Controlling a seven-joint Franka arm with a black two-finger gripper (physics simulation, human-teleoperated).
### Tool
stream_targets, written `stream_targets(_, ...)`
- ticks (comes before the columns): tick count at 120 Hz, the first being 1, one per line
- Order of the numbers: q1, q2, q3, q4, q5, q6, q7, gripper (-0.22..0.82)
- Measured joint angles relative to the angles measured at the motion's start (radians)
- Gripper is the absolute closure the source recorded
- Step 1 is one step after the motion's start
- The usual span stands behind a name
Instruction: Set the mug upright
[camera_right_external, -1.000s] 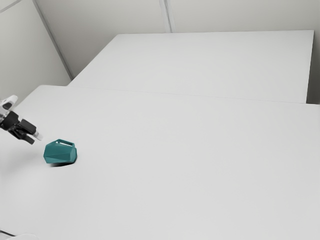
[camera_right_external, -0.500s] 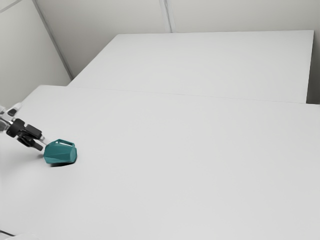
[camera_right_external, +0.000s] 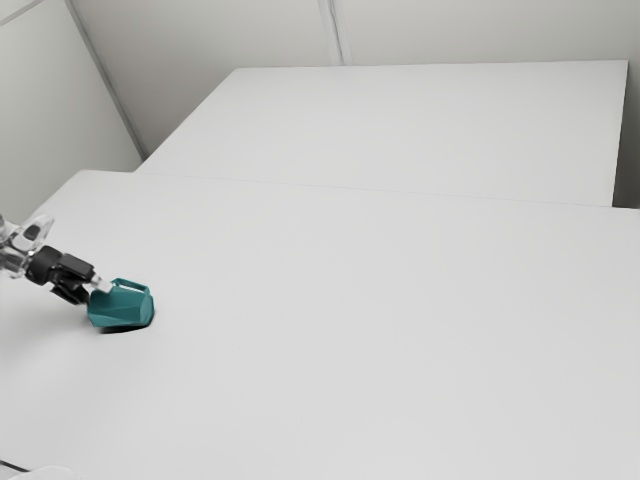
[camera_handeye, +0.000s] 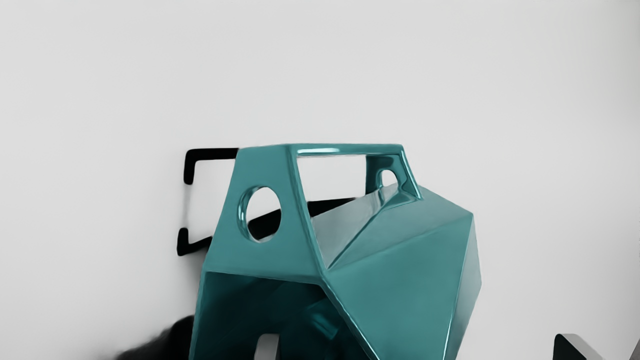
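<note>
Our tool (camera_right_external: 93, 292) is open, its fingers (camera_handeye: 267, 348) spread wide; the wrist view sets one against the dark mouth of the teal faceted mug (camera_handeye: 395, 280), the other outside its wall. That view also gives us the round hole through the handle (camera_handeye: 220, 250), while the exterior view gives us the arm (camera_right_external: 14, 250). The mug lies on its side on the surface (camera_right_external: 350, 350), handle up, mouth toward our tool, right at the fingertips.

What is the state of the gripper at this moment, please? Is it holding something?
Gripper: open, holding nothing; one finger is at the mouth of the mug, the other stands apart from its outer side.
</note>
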Motion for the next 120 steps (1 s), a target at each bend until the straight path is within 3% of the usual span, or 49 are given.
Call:
stream_targets(11, 0.0, -0.001, -0.006, -0.006, -0.021, 0.022, 0.001, 0.09)
stream_targets(48, 0.004, -0.006, -0.019, -0.015, -0.055, 0.049, 0.003, 0.49)
stream_targets(95, 0.005, -0.03, -0.031, -0.013, -0.053, 0.043, 0.01, 0.73)
stream_targets(120, 0.005, -0.069, -0.053, -0.026, -0.052, 0.056, 0.021, 0.77)
